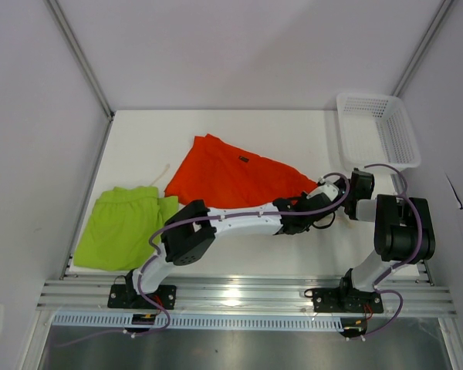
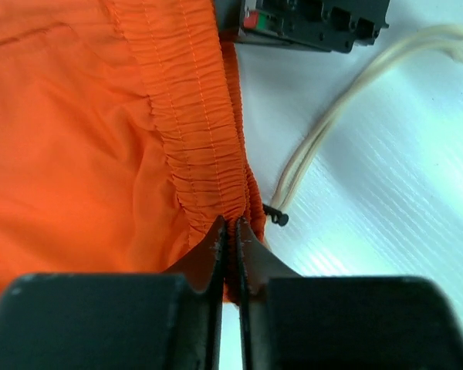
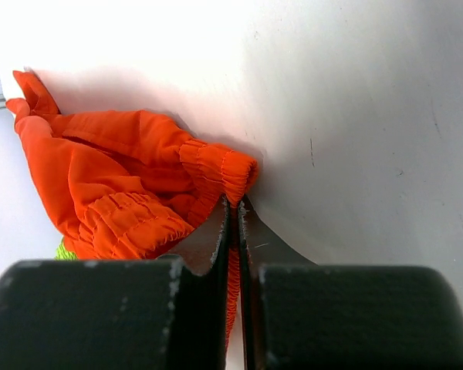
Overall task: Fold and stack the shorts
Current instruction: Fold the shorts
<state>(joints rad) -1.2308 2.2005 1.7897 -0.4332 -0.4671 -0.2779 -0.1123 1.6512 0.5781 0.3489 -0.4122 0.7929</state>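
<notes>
- Left wrist view: my left claw (image 2: 230, 227) is pinched almost fully closed on the gathered elastic waistband (image 2: 193, 116) of the orange shorts (image 2: 69, 154). Only a thin fold of cloth sits between the fingers.
- Right wrist view: my right claw (image 3: 233, 206) is clamped the same way on another bit of that waistband, whose rolled edge bulges just above the tips.
- The fabric looks light, soft and limp, so I expect it to sag and crease wherever I leave it unsupported. The ribbed waistband is the thickest, least slippery part — I judge its corners the best place to hold.
- The pale drawstring (image 2: 324, 116) trails loose on the table (image 2: 401, 216). Only the left wrist view shows it close, and it could catch in a fold.
- Only the top external view gives the whole layout. The orange shorts are spread mid-table with both claws at their near right corner. The green shorts (image 1: 123, 223) lie apart at the left edge, and the basket (image 1: 378, 127) sits in the far right corner.
</notes>
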